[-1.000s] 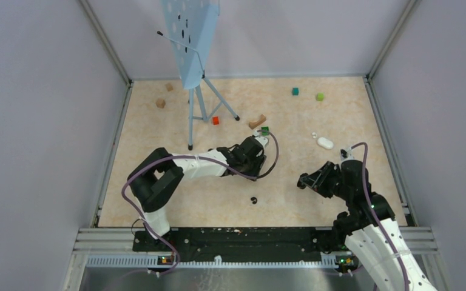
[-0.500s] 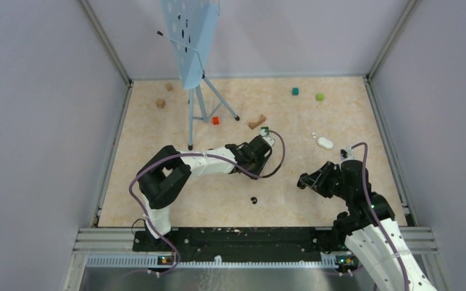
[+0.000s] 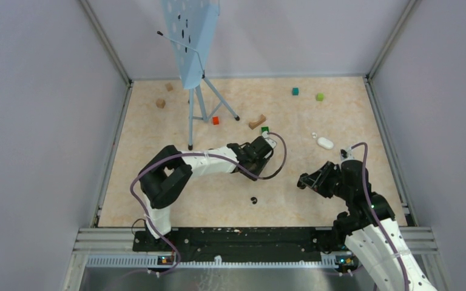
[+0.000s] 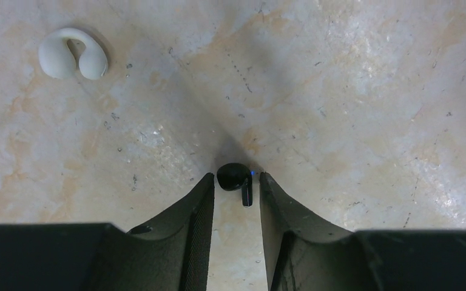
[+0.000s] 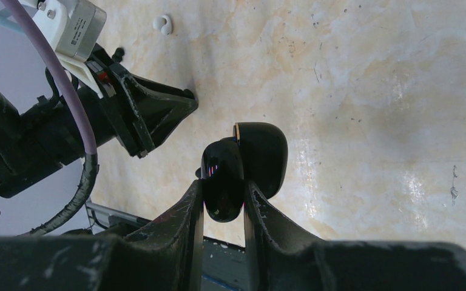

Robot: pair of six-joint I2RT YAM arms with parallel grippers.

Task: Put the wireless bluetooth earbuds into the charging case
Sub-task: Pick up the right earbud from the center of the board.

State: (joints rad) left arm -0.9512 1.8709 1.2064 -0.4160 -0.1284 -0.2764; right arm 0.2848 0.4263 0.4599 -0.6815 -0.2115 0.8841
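Pale marbled tabletop [image 3: 158,200] fills the floor of a grey-walled booth, with a blue perforated panel [image 3: 189,36] on a thin stand at the back. Small blocks lie scattered beyond the arms, among them a red cube [image 3: 215,120] and a green cube [image 3: 264,129].

Only one bit of print shows. It is on a grey module [image 5: 67,27] on the left wrist, seen from the right wrist camera, and it is too small to read.

From above, the left arm's wrist hides what lies under it. The left wrist camera shows it: the left gripper [image 4: 236,185] has its fingers narrowly spread on either side of a black earbud [image 4: 233,176] lying on the table, a blue dot lit on its stem. I cannot tell whether the fingers press it. A white clip-shaped earbud [image 4: 73,56] lies well apart from it.

The right gripper [image 5: 223,189] is raised and pinches a glossy black charging case [image 5: 261,154], a mere dark speck from overhead. A white oval case [image 3: 324,143] appears only in the top view; a small black object shows there and in the right wrist view.
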